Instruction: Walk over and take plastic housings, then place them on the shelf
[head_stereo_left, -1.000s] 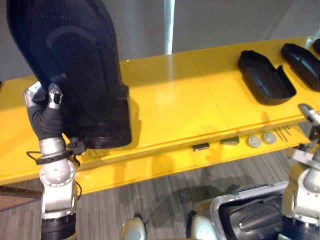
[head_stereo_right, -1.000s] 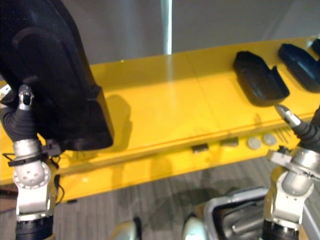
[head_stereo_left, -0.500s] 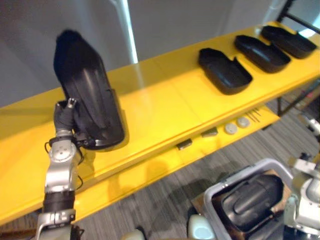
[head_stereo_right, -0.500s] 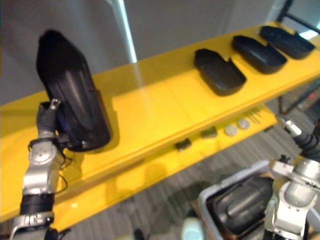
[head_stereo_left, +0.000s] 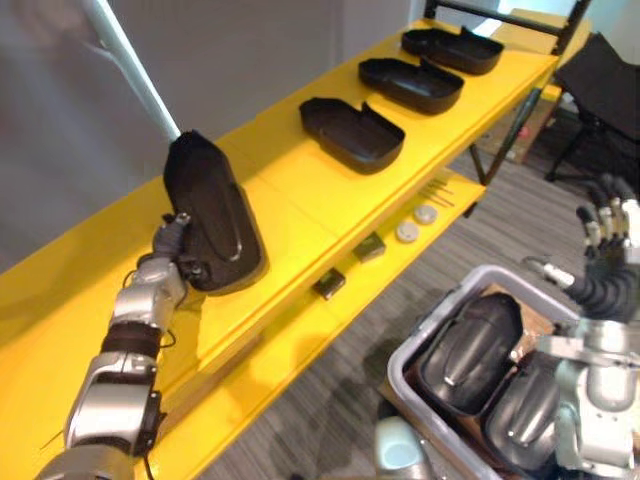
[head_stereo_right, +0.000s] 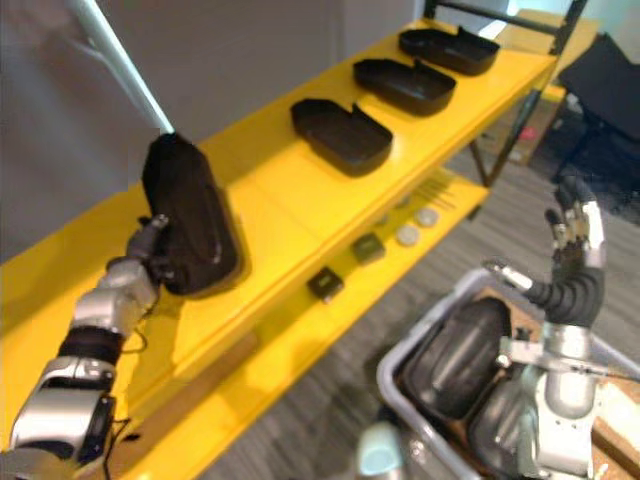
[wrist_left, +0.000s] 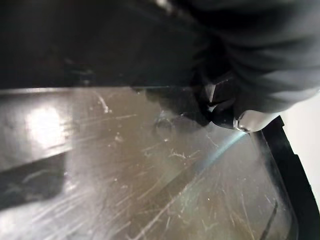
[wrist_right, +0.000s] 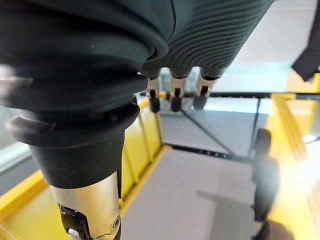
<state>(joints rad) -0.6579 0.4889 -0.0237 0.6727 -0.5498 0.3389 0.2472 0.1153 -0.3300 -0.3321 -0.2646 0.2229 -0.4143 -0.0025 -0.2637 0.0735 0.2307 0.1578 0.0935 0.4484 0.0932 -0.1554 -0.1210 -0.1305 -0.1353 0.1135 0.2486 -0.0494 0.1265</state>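
Lowered since a second ago, your housing (head_stereo_left: 212, 222) lies on the shelf (head_stereo_left: 295, 205), left hand (head_stereo_left: 172, 238) pinching its end. Your right hand (head_stereo_left: 606, 225) is spread wide

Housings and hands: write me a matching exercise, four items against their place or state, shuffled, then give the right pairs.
1. held housing
2. open housings
3. binned housings
4. right hand

A. in the grey bin
B. raised, fingers straight, holding nothing
C. hollow side up, in a row along the shelf
D. hollow side up on the shelf, gripped at its near end by the left hand

Pairs: 1-D, 2-C, 3-A, 4-B.
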